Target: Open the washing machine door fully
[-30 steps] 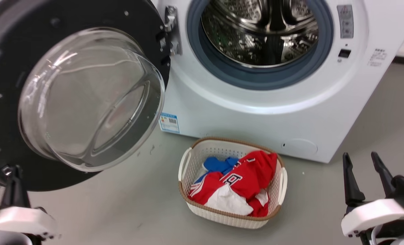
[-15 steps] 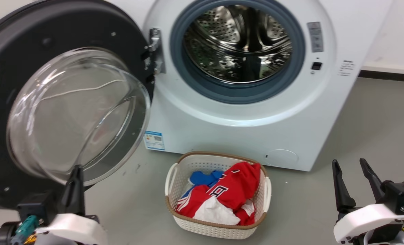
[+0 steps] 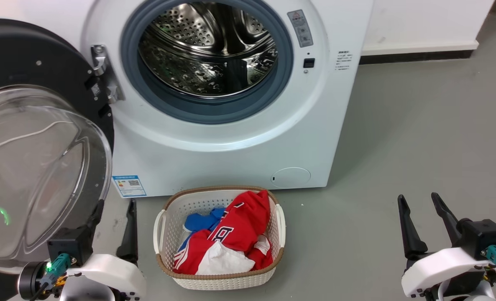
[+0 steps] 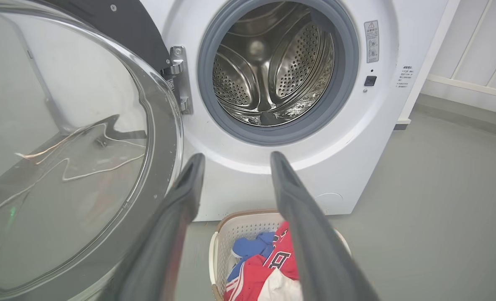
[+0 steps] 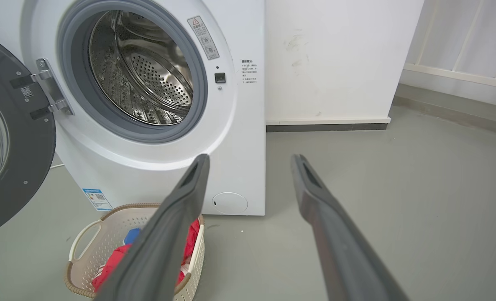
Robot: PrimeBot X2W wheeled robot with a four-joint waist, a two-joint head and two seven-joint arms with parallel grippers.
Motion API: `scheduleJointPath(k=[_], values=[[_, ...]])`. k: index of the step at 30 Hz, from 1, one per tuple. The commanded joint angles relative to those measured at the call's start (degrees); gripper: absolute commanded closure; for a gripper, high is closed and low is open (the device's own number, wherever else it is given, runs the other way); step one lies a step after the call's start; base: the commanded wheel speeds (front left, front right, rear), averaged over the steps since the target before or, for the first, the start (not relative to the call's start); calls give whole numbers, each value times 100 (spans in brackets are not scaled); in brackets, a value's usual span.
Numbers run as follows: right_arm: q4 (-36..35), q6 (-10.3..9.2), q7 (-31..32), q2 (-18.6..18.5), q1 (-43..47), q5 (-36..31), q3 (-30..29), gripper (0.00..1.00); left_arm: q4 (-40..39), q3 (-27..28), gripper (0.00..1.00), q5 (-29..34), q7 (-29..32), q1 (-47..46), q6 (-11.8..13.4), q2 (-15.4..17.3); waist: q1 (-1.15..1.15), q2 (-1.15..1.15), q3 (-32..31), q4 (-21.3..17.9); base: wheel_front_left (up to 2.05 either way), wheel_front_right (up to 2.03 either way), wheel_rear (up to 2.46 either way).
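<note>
The white washing machine [image 3: 231, 159] stands ahead with its steel drum [image 3: 208, 46] exposed. Its black washing machine door [image 3: 30, 54] is swung out wide to the left on the metal hinge [image 3: 103, 75], glass bowl [image 3: 34, 167] bulging toward me. My left gripper [image 3: 115, 205] is open and empty at the bowl's lower right edge; whether its left finger [image 4: 189, 184] touches the door [image 4: 126, 25] I cannot tell. My right gripper [image 3: 417, 196] is open and empty over the floor at the lower right, far from the door [image 5: 18, 167].
A white laundry basket [image 3: 279, 221] with red, blue and white clothes sits on the grey floor in front of the machine, between my grippers. A white wall [image 3: 419, 21] with a dark skirting runs to the right of the machine. A blue label [image 3: 129, 186] marks its lower left front.
The head camera has turned, shifting the whole scene left. My left gripper has come out from under the door's lower edge to beside the glass bowl, both fingers now showing. The right gripper has hardly moved.
</note>
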Motion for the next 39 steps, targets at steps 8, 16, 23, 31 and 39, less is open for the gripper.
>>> scheduleJointPath(k=[8,16,23,31,39], values=[[64,-1,-69,4,-129,51,-1,0,231,46,0,-23,-175,-143,2,19,0,0,34,-29,0,0,0],[112,-1,-113,4,-137,38,-13,0,339,23,0,-54,-234,-147,-42,45,0,0,25,24,0,0,0],[131,-1,-134,4,-136,66,-20,0,376,2,0,-64,-268,-172,-48,85,0,0,33,32,0,0,0],[146,-2,-153,4,-108,67,-12,0,366,-14,0,-91,-280,-128,-9,112,0,0,34,13,0,0,0],[327,0,-98,4,6,85,-17,100,531,-64,100,-140,-245,-3,-33,-26,0,0,43,5,0,0,0]])
